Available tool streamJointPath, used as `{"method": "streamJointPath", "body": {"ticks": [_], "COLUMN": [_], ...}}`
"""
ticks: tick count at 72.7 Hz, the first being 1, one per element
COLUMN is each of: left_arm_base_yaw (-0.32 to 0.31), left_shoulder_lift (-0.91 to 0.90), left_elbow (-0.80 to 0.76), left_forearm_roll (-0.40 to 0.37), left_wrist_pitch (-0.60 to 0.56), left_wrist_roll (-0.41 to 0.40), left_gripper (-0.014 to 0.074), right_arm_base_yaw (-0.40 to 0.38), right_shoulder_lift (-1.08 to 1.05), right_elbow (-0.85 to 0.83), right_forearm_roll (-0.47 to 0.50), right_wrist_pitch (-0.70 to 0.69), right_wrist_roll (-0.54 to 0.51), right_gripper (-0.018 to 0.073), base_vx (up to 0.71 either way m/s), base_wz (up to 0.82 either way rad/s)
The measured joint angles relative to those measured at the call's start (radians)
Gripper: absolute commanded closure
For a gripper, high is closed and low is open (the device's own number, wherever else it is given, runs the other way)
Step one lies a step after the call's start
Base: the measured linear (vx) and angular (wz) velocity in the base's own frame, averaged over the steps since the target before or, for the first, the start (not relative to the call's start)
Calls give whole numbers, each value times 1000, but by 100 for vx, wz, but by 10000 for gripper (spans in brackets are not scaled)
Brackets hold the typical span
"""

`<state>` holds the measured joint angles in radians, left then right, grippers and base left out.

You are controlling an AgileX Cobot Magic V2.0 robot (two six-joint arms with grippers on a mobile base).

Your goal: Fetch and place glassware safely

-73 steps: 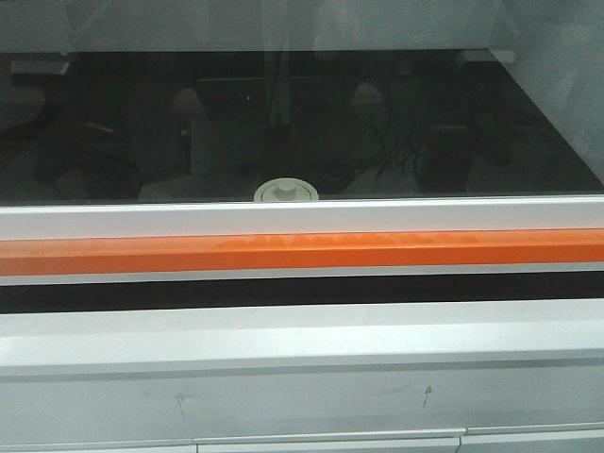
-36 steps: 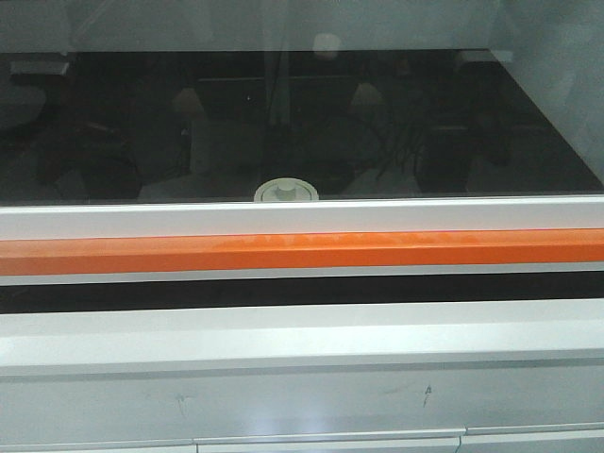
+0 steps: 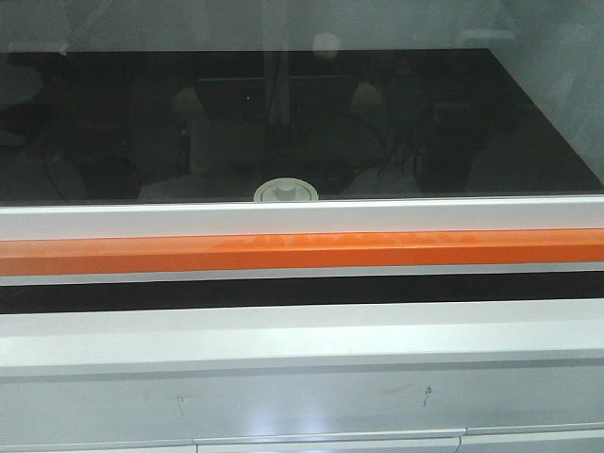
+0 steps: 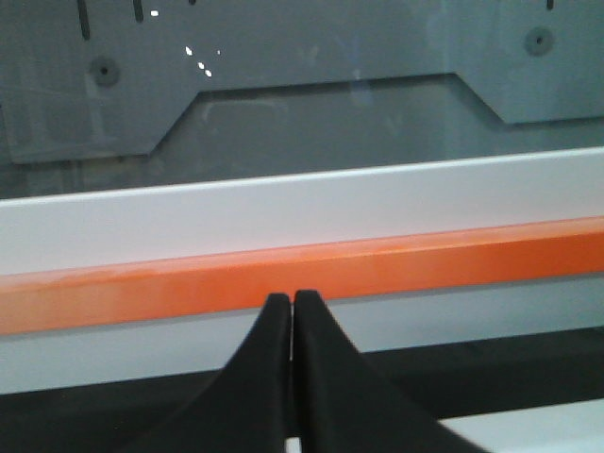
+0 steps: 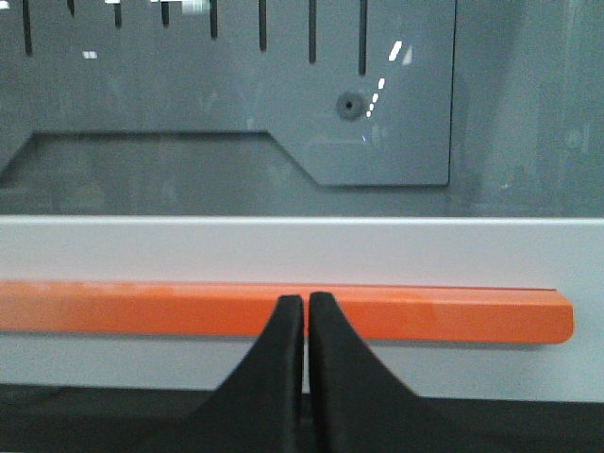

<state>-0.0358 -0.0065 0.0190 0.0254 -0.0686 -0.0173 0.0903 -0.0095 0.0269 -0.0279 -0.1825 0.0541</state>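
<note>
Watching the pale round disc sitting at the near edge of the shiny black top (image 3: 425,123), behind the white rail (image 3: 302,219), I am holding left claw (image 4: 293,300) and right claw (image 5: 307,300) clenched by the orange bar (image 3: 302,251).

The right gripper (image 5: 306,302), its black jaws pressed nearly together, points at an orange bar (image 5: 444,316) running along a pale grey rail (image 5: 283,247), with a slotted grey panel (image 5: 236,94) beyond.
</note>
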Motion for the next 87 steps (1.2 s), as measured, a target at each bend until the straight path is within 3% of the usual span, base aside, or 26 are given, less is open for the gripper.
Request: {"method": "streamJointPath", "body": {"ticks": [14,33,54,87], "left_arm_base_yaw": [0,0,-11,-41], "left_shoulder_lift": [30,255,305,498], "left_elbow": [-169,-424,-435,-435], "left_forearm_roll": [0,1,2,2], "left_wrist_pitch": [20,200,256,307], "left_wrist_roll": [0,0,-1,-102], "left_gripper": [603,603,603,603], "right_arm_base_yaw": [0,0,0,55], "right_shoulder_lift": [30,323,464,562], "right_elbow": [-151,-433,-448,-448], "right_forearm_roll": [18,18,21,28], "right_wrist_pitch": [55,196,234,209], "right_wrist_roll": [33,4,-2,-4], "right_gripper": [564,563,563,563], "base_vx": [0,0,0,0], "base_wz": [0,0,0,0]}}
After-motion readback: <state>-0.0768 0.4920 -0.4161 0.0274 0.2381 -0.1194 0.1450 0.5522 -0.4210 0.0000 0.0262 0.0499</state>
